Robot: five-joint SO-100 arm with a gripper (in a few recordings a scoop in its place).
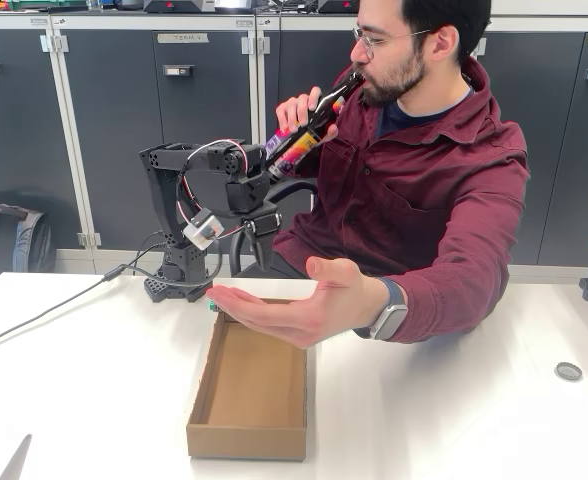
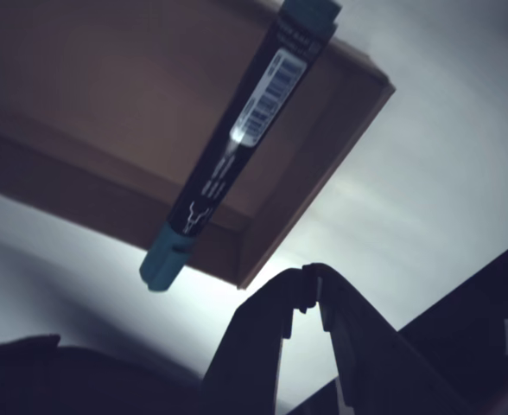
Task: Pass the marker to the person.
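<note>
The arm's black fingers (image 2: 310, 290) are pinched together on nothing. The slim dark marker with teal ends (image 2: 241, 143) lies ahead of them, across the brown cardboard tray's rim (image 2: 314, 186). The person's open hand (image 1: 294, 305) waits above, so the handover seems undone.

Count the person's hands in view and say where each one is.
2. One hand holds a bottle up to the mouth. The other hand is held open, palm up, above the cardboard box. Neither is hidden.
</note>
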